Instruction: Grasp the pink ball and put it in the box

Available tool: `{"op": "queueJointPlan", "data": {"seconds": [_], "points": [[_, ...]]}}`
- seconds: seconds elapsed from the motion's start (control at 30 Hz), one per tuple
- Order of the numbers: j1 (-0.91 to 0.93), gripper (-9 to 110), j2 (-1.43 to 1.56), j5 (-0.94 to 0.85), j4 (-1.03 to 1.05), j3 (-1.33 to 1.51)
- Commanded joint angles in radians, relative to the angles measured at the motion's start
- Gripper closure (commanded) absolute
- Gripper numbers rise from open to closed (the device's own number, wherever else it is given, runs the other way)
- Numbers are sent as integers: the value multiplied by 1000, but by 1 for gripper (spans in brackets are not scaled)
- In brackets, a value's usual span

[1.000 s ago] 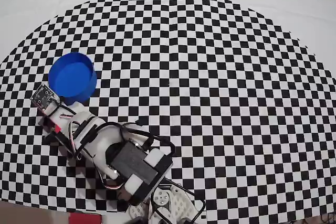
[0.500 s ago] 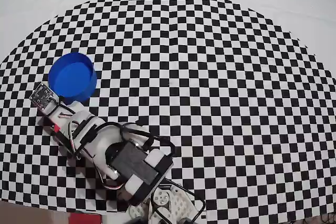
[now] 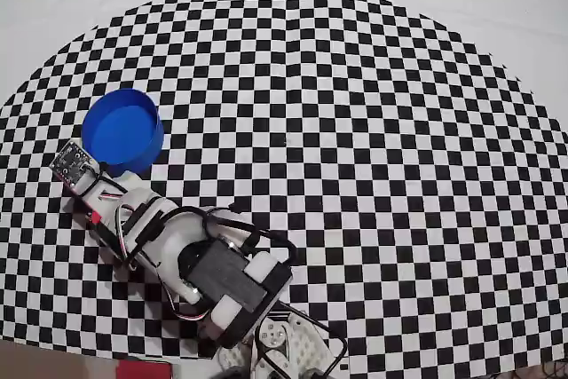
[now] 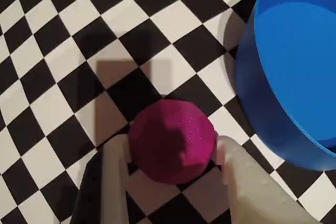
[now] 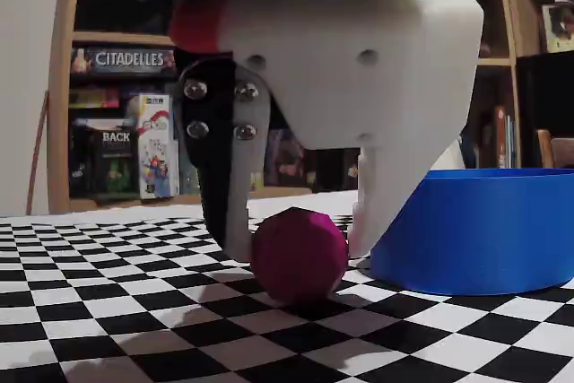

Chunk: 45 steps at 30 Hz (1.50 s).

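The pink ball sits on the checkered mat between the gripper's two fingers, just beside the box.

In the wrist view the ball rests on the black-and-white mat, with the dark finger at its left and the white finger at its right. Both stand close against its sides, though whether they press on it cannot be told. In the fixed view the ball lies on the mat's surface, not lifted, and the fingers straddle it. The blue box stands upright to its right, near but apart. In the overhead view the arm covers the ball. The box stands near the mat's left edge, the arm's tip just below it. Shelves with game boxes stand behind.
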Motion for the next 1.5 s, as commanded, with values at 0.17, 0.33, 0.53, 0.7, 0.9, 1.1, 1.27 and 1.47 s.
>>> {"op": "queueJointPlan", "data": {"seconds": [0.17, 0.33, 0.53, 0.7, 0.9, 1.1, 1.27, 1.47], "points": [[3, 101, 92, -8, 2, -28], [5, 101, 138, -8, 15, -18], [11, 101, 216, -3, 54, -12], [18, 101, 288, 2, 72, 11], [26, 101, 351, 2, 84, 20], [46, 101, 393, 2, 109, 21], [64, 101, 430, -2, 124, 34], [80, 101, 479, -5, 130, 61]]}}
